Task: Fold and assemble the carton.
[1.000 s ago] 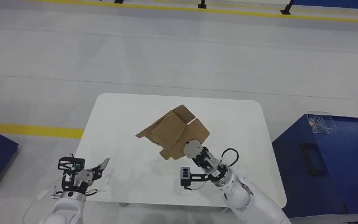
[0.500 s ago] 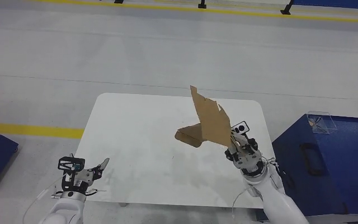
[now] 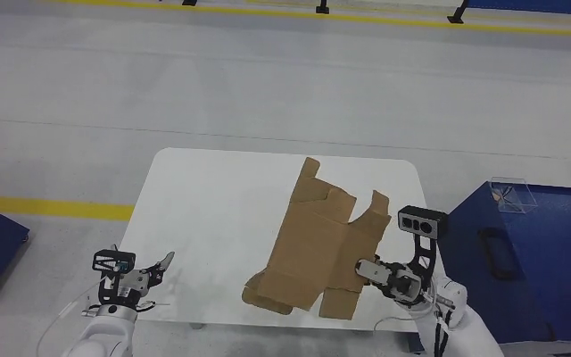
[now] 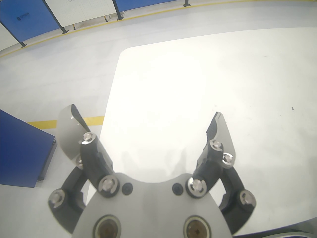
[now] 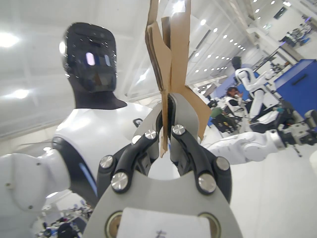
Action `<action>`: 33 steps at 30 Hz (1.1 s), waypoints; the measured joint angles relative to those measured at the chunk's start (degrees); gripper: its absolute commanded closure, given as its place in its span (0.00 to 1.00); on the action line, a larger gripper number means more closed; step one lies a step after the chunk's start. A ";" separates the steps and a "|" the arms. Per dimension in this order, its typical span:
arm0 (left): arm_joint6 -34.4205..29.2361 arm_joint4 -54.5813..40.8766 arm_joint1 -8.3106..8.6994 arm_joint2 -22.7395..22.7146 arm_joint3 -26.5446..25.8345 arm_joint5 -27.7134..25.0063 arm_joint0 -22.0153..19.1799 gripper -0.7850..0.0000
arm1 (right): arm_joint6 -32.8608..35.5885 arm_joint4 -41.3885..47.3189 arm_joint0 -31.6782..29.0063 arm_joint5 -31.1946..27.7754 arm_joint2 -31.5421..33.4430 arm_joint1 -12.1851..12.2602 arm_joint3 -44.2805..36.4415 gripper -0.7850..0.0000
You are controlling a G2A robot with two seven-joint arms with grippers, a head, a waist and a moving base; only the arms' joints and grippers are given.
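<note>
- The brown corrugated cardboard carton is an unfolded blank: flaps spread, no walls standing, nothing tucked. By my reading the whole fold and assembly remains to be done.
- In the top view the carton fills the lower right of the frame, over the right half of the white rounded table. Its broad face is turned up to the camera and its lower corner ends just short of the table's near edge. I cannot tell whether any edge touches the table.
- The right gripper has its fingers pinched tight on the carton's right-hand edge. The right wrist view shows the board clamped edge-on between them.
- The left gripper sits at the lower left of the top view, off the table's corner, fingers spread wide with nothing between them.
- A second ago the carton was a partly folded bundle near the table's middle. Half a second ago it stood on edge towards the right. Now it is swung open and flat-faced, and the right arm has shifted right and lower in the frame. The left arm has not moved.
</note>
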 measured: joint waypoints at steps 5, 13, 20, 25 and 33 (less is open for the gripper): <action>0.00 0.00 0.00 0.00 0.00 0.00 0.00 0.00 | -4.99 -11.32 1.65 -4.95 -6.10 -0.82 5.34 1.00; 0.00 0.00 0.00 0.00 0.00 0.00 0.00 0.00 | -4.87 -10.23 1.83 -4.31 -7.43 -0.94 6.28 1.00; 0.00 0.00 0.00 0.00 0.00 0.00 0.00 0.00 | -8.55 -16.22 2.22 -6.67 -3.10 -0.74 2.81 1.00; 0.00 0.00 0.00 0.00 0.00 0.00 0.00 0.00 | -16.56 -35.56 -1.01 -10.67 9.36 -0.43 -6.18 1.00; 0.00 0.00 0.00 0.00 0.00 0.00 0.00 0.00 | -36.78 -80.47 -8.76 -9.86 29.71 -2.52 -28.08 1.00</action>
